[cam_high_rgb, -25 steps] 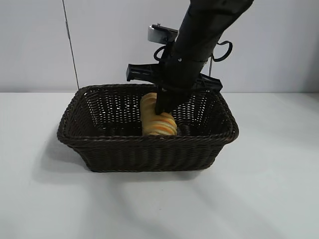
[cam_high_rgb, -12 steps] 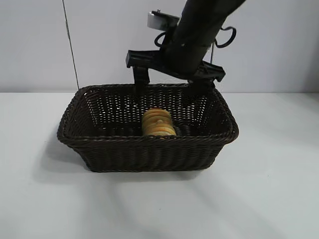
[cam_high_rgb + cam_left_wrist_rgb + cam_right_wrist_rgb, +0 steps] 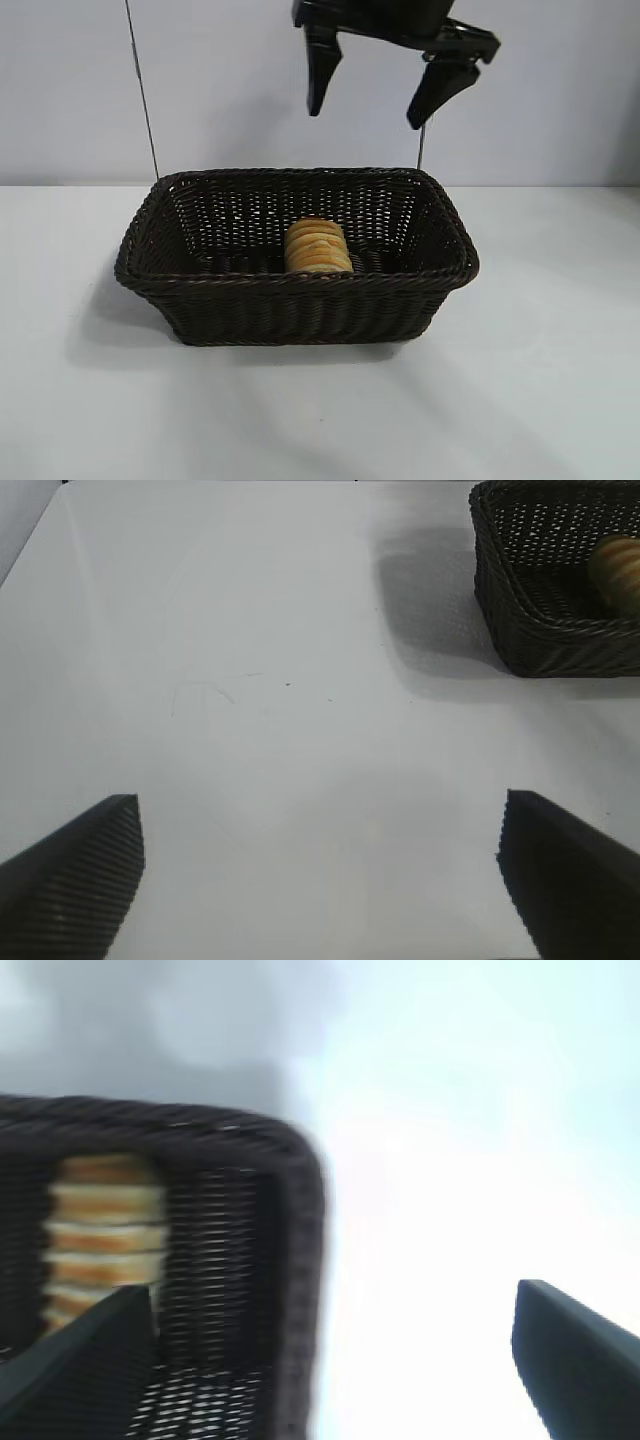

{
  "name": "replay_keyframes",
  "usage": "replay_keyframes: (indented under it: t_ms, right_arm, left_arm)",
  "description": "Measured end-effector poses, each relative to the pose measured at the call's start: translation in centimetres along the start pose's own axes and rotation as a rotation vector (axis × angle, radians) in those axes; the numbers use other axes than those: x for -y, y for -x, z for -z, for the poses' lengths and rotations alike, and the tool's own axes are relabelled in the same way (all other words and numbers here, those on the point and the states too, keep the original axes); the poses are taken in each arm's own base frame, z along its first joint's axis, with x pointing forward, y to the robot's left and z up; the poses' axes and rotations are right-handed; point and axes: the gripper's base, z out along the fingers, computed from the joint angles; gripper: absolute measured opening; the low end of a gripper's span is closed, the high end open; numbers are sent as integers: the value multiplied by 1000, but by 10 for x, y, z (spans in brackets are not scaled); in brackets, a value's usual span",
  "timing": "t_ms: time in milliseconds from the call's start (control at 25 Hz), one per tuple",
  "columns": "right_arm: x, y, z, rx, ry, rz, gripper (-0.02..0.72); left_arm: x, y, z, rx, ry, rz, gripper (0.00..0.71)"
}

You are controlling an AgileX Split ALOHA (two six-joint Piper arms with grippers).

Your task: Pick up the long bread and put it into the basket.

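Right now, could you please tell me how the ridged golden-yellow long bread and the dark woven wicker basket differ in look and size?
The ridged golden-yellow long bread is bright, with orange-brown stripes; the dark woven wicker basket is nearly black. The bread is rounded and small; the basket is rectangular with flaring sides and far larger. The bread's surface is solid; the basket's weave shows gaps. The bread lies inside the basket, and neither is held: the open right gripper hangs above them.

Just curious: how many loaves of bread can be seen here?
1: a ridged golden-yellow oblong loaf lying inside the dark woven wicker basket. No other is visible.
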Motion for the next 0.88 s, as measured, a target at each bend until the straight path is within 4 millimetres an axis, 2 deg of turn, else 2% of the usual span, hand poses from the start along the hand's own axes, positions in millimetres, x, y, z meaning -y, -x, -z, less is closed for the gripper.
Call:
replay_keyframes:
  t_ms: [400,640,760,880]
  right_arm:
    - [101,0,4,-45,-122,-150,695]
    - [138,-4,10,-41,-156,-194,695]
    - [148,-7,26,-11,-168,-218,695]
    - [157,-12,57,55,-182,-238,695]
  left_arm:
    - [0,0,0,0,0,2,695]
    - [0,0,0,0,0,3,695]
    - [0,0,0,0,0,3,695]
    - [0,0,0,0,0,4,695]
